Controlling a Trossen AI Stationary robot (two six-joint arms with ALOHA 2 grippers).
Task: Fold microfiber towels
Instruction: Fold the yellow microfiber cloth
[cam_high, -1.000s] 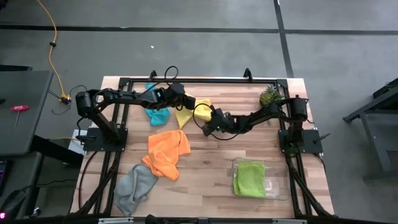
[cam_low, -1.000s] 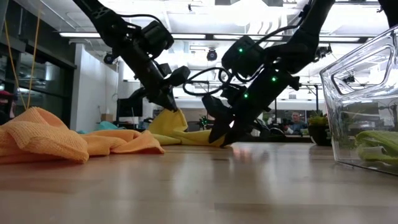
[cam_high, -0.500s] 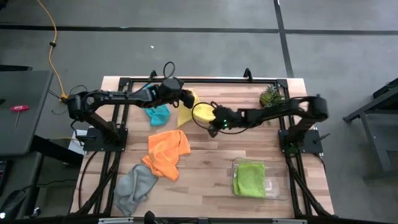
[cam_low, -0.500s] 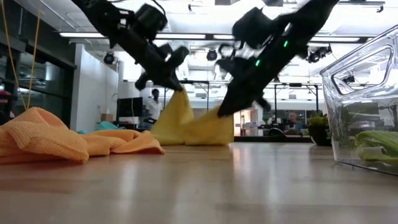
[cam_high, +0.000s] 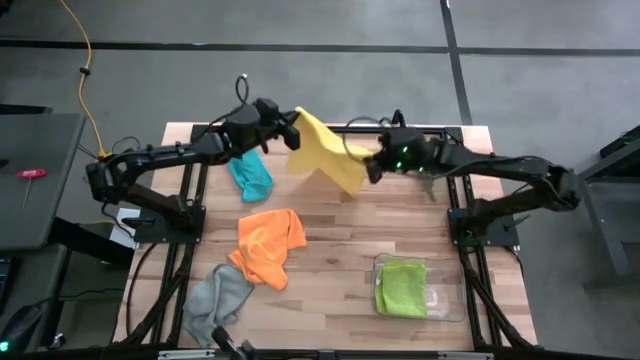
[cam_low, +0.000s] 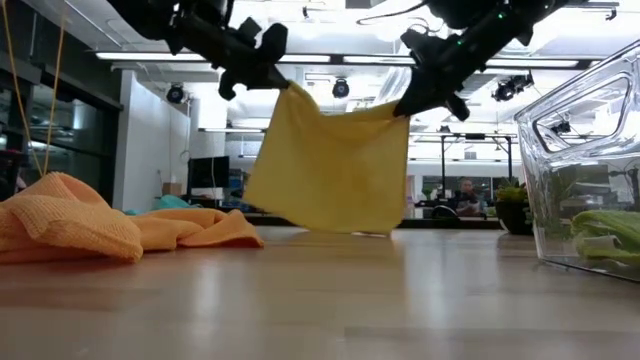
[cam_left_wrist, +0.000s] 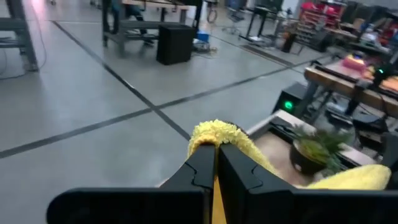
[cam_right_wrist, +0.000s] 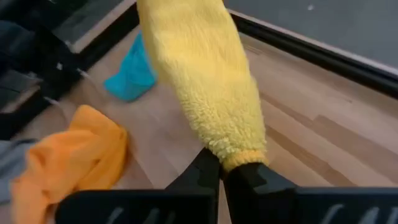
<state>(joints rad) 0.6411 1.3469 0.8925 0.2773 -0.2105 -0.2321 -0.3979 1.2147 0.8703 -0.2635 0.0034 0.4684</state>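
A yellow towel (cam_high: 328, 152) hangs spread between my two grippers above the table's far middle. My left gripper (cam_high: 292, 128) is shut on one upper corner and my right gripper (cam_high: 368, 165) on the other. In the low view the towel (cam_low: 330, 170) hangs as a broad sheet from the left gripper (cam_low: 280, 82) and the right gripper (cam_low: 405, 108). Its lower edge (cam_low: 330, 228) is close to the table; I cannot tell whether it touches. My left gripper pinches an upper corner of the yellow towel (cam_left_wrist: 214, 132) between its two shut fingers (cam_left_wrist: 199, 168), coming in nearly level from the table's left. The corner bunches just past the fingertips and the cloth hangs below. My right gripper pinches the other upper corner (cam_right_wrist: 239, 158) between its shut fingers (cam_right_wrist: 202, 171), slanting down from the table's right. The top edge runs almost taut from it to the left gripper, and the towel hangs below.
A teal towel (cam_high: 252, 175) lies at the far left, an orange towel (cam_high: 268, 243) in the middle left and a grey towel (cam_high: 218, 298) near the front left. A lime green towel (cam_high: 400, 288) lies in a clear tray (cam_high: 448, 300). A potted plant (cam_left_wrist: 317, 149) stands far right.
My right gripper has shut on the yellow towel and risen toward the far edge. My left gripper has risen too, holding its corner. The towel has come up off the table from a low heap and now hangs spread out between the two grippers.
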